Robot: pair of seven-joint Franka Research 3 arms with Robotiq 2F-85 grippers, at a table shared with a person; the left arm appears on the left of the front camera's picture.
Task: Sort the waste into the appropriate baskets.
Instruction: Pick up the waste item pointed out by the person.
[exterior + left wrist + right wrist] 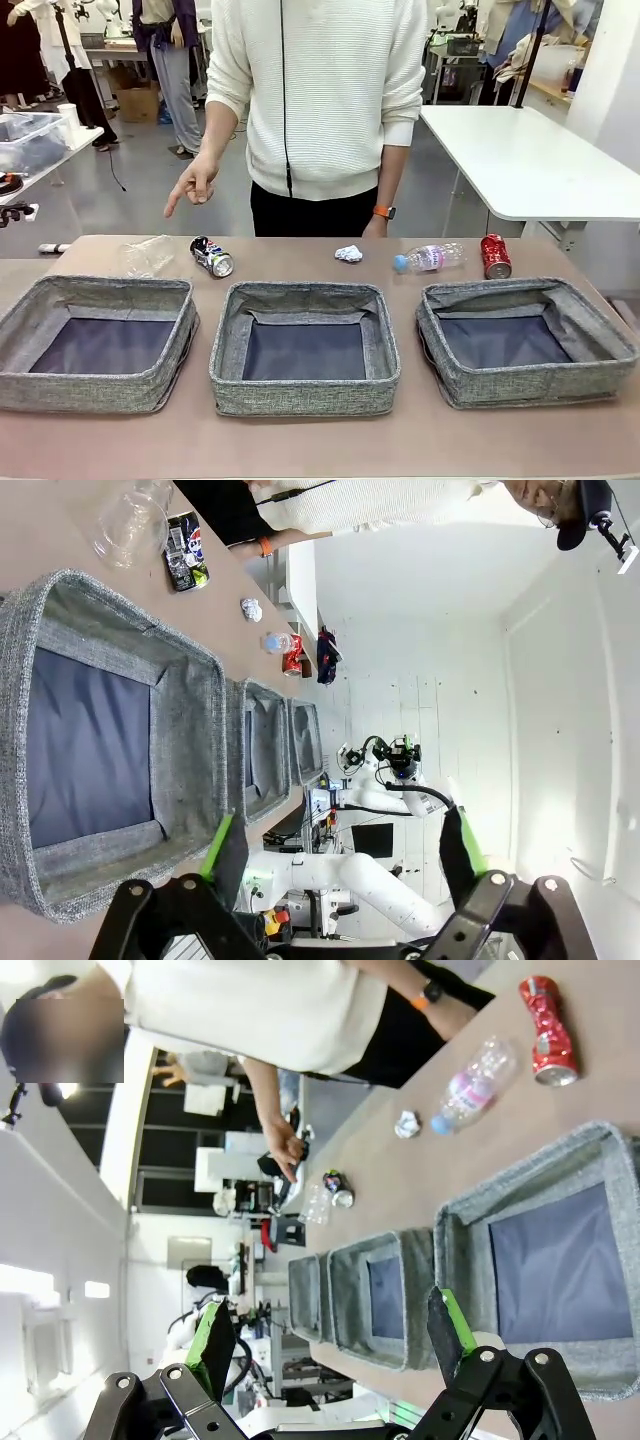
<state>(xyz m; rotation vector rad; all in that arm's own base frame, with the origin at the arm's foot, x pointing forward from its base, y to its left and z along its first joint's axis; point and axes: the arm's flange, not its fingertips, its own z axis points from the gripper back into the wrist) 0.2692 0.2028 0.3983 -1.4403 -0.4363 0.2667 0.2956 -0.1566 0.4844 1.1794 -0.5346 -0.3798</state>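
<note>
Left hand (338, 832) & right hand (330, 1315): fingers apart, both empty, on the near side of the baskets. Straight ahead of left hand is the left basket (95, 287), then middle basket (300, 291). Right basket (530, 290) is ahead of right hand. Waste lies in a row on the tabletop (300, 440), past the far walls.

- **Nearer left hand:** plastic cup (150, 257) & dark can (212, 257), can lying slanted. Person's hand (193, 187) points down twd them.
- **Mid:** paper wad (348, 254).
- **Nearer right hand:** bottle (430, 259) lying crosswise, & red can (495, 256).
</note>
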